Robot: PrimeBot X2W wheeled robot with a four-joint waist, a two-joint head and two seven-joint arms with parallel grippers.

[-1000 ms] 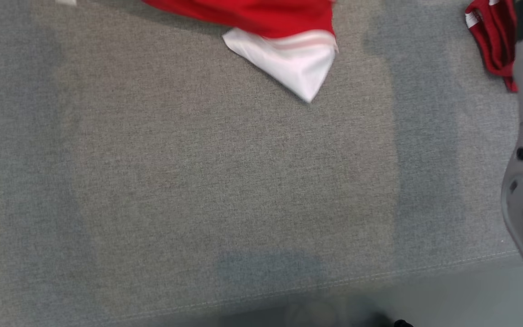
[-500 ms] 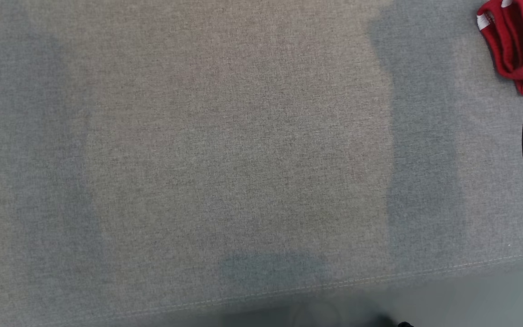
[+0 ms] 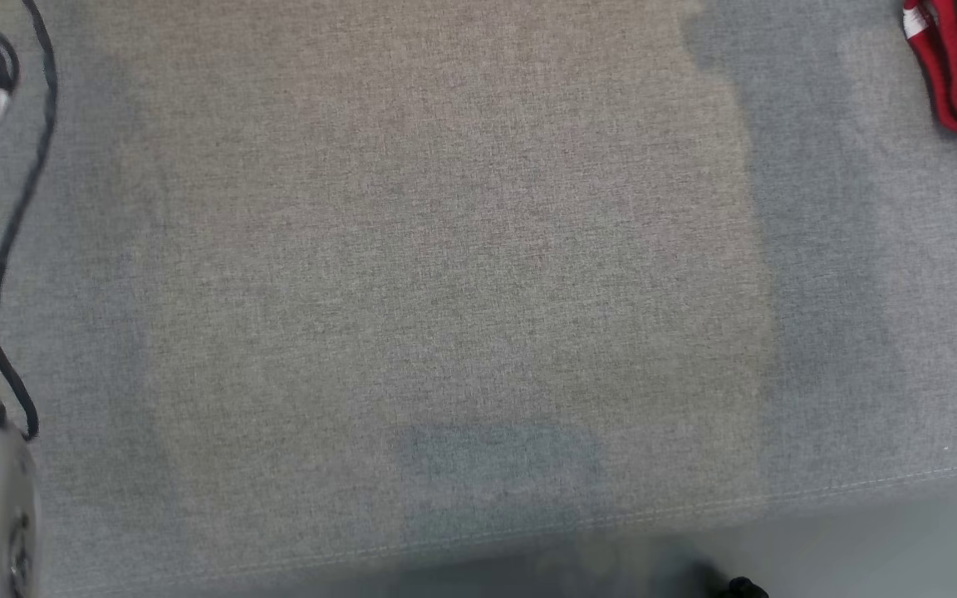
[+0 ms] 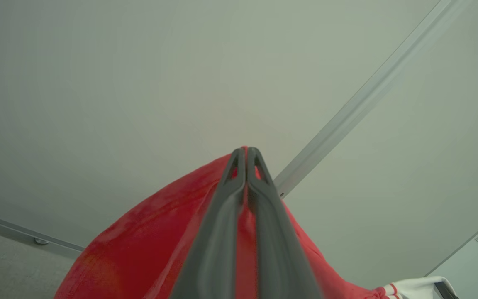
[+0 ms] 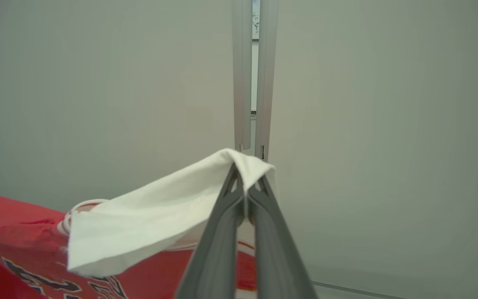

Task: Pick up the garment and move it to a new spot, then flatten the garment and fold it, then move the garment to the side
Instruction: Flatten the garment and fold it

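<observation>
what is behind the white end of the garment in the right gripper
Behind the garment, shut in the right gripper, stand a pale wall and an upright metal frame. The cloth covers the frame's lower stretch, so where it ends cannot be seen.

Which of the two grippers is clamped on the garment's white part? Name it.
The right gripper: it pinches a white corner of the garment, while the left gripper is shut on plain red cloth.

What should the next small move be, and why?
Probably lower both arms to lay the shirt on the grey surface: left gripper pinches its red cloth, right gripper its white corner, both raised toward the wall.
</observation>
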